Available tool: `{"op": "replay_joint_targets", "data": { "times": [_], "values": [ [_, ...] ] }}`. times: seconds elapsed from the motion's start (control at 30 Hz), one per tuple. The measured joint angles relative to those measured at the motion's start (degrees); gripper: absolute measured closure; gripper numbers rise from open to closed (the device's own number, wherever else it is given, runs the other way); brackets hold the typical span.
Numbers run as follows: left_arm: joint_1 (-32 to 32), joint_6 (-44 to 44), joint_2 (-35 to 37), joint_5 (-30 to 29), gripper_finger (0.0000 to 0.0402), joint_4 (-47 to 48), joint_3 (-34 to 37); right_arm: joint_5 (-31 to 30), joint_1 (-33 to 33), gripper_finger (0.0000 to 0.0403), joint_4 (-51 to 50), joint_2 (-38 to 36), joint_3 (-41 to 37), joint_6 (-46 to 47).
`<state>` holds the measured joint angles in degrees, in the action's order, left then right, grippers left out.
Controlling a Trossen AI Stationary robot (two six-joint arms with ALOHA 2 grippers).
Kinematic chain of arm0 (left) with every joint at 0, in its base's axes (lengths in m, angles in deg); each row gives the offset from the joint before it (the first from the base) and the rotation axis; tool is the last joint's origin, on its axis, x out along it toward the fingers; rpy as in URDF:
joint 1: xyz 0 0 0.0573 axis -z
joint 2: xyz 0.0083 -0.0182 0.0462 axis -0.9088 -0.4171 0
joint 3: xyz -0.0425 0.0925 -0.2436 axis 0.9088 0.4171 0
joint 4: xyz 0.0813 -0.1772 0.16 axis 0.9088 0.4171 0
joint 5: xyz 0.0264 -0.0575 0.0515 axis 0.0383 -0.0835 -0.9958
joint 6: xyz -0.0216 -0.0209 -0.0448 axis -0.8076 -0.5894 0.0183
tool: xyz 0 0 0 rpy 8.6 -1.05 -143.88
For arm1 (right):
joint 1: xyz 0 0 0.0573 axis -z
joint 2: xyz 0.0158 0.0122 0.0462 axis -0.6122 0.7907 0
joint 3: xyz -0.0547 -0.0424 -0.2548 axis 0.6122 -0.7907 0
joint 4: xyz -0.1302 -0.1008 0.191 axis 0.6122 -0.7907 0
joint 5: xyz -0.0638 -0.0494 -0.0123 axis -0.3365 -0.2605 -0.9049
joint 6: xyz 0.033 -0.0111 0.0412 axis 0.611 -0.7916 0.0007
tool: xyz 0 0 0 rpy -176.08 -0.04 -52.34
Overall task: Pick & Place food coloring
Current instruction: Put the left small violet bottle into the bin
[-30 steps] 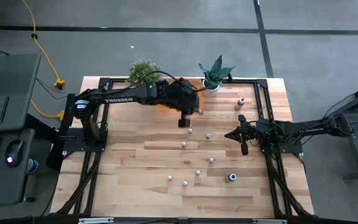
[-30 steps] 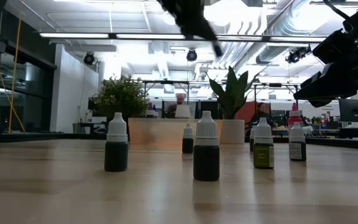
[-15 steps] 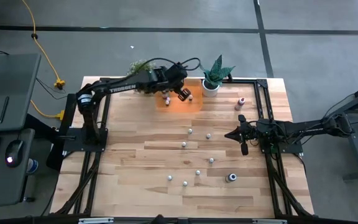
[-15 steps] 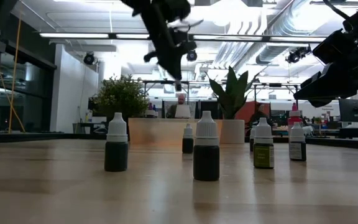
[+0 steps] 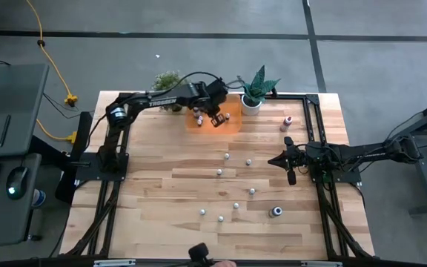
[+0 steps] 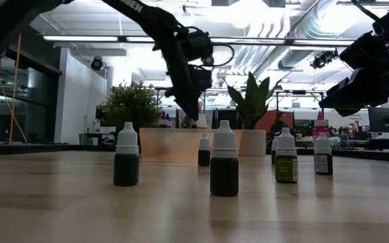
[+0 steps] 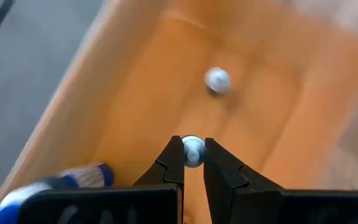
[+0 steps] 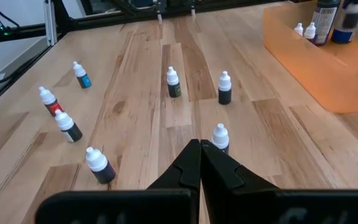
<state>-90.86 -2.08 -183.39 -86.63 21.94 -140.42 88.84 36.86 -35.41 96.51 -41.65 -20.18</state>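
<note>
Pointing cap-up (upright), gripped bottle [image 7: 192, 151]

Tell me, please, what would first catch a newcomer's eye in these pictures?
Probably the left gripper, reaching over the orange tray at the table's far edge with a white-capped bottle pinched between its fingers. Next, the small bottles scattered across the wooden table, and the right gripper, shut, at the right side.
</note>
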Motion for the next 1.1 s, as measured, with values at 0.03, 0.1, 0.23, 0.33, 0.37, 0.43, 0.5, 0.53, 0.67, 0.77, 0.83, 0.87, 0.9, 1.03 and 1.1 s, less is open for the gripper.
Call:
{"op": "replay_joint_targets", "data": {
  "times": [0.03,0.1,0.23,0.33,0.37,0.43,0.5,0.53,0.67,0.77,0.83,0.87,0.9,1.03,1.1],
  "values": [
    [0.0,3.5,-0.2,1.2,0.0382,0.0,0.0,0.0,0.0,0.0402,0.0,0.0,0.0,0.0],
    [0.0,9.5,-0.2,3.0,0.0382,0.6,0.0,0.0,0.0,0.0402,0.0,0.0,0.0,0.0],
    [0.0,19.6,-0.2,2.2,0.0382,1.7,0.0,0.0,0.0,0.0402,0.0,0.0,0.0,0.0],
    [-0.8,25.3,-0.2,2.9,0.0382,1.7,0.0,0.0,0.0,0.0402,0.0,0.0,0.0,0.0],
    [-1.2,26.6,-0.2,3.0,0.0382,1.7,0.0,0.0,0.0,0.0402,0.0,0.0,0.0,0.0],
    [-1.9,29.3,-0.4,3.0,0.0382,1.7,0.0,0.0,0.0,0.0402,0.0,0.0,0.0,0.0],
    [-2.4,31.4,-0.8,2.8,0.0382,0.8,-0.1,0.0,0.0,0.0402,0.0,0.0,0.0,0.0],
    [-2.8,32.0,-1.0,3.0,0.0382,0.9,0.0,0.0,0.0,0.0402,0.0,0.0,0.0,0.0],
    [-4.1,33.3,-1.2,5.4,0.0382,0.3,-0.1,0.0,0.0,0.0402,0.0,0.0,0.0,0.0],
    [-5.1,33.8,-1.7,6.3,0.0382,-0.1,0.0,0.0,0.0,0.0402,0.0,0.0,0.0,0.0],
    [-5.3,34.6,-2.1,6.6,0.0382,-1.2,-0.1,0.0,0.0,0.0402,0.0,0.0,0.0,0.0],
    [-5.5,34.7,-2.3,6.8,0.0382,-1.0,-0.1,0.0,0.0,0.0402,0.0,0.0,0.0,0.0],
    [-5.9,34.9,-2.4,7.2,0.0382,-0.4,-0.1,0.0,0.0,0.0402,0.0,0.0,0.0,0.0],
    [-6.5,36.0,-4.0,7.9,0.0382,-0.4,-0.1,0.0,0.0,0.0402,0.0,0.0,0.0,0.0],
    [-7.1,36.0,-4.8,7.8,0.0382,0.0,0.0,0.0,0.0,0.0402,0.0,0.0,0.0,0.0]
  ]
}}
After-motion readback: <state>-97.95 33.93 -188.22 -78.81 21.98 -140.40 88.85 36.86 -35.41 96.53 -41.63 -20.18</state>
